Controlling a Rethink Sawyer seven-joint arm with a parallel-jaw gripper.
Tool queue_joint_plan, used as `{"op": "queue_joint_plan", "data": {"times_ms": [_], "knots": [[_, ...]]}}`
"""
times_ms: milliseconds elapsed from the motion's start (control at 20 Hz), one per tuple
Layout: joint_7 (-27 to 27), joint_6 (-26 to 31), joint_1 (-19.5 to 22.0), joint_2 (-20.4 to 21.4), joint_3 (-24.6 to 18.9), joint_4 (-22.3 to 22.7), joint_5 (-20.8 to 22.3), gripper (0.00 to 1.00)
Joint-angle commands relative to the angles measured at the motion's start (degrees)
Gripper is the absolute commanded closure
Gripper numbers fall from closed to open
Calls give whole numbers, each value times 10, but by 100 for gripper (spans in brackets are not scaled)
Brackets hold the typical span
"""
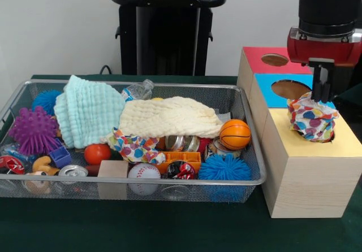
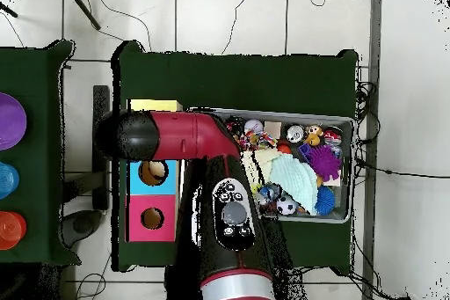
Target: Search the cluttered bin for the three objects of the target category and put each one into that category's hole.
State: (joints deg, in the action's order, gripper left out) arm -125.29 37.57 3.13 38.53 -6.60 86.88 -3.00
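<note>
My gripper (image 1: 320, 96) is over the yellow-topped box (image 1: 308, 170) at the right, shut on the top of a dotted white cloth (image 1: 311, 119). The cloth hangs bunched onto the yellow top and covers nearly all of its hole. A second dotted cloth (image 1: 133, 147) lies in the wire mesh bin (image 1: 257, 150), partly under the cream-yellow towel (image 1: 169, 116). A third one does not show. In the overhead view my arm (image 2: 189, 138) hides the gripper and most of the yellow box (image 2: 156, 105).
The bin also holds a mint-green towel (image 1: 87, 111), a small basketball (image 1: 235, 134), a baseball (image 1: 143, 173), spiky balls, cans and blocks. The blue-topped box (image 1: 283, 88) and the red-topped box (image 1: 271, 59) stand behind the yellow one.
</note>
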Motion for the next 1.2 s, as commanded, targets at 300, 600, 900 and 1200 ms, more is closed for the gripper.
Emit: {"op": "queue_joint_plan", "data": {"times_ms": [300, 600, 900, 1200], "knots": [[43, 72, 55, -3, -22, 57, 44, 100], [13, 50, 44, -21, -18, 37, 55, 100], [-16, 27, 30, -46, -18, 12, 55, 100], [-33, 5, 17, -64, -23, -6, 47, 100]]}}
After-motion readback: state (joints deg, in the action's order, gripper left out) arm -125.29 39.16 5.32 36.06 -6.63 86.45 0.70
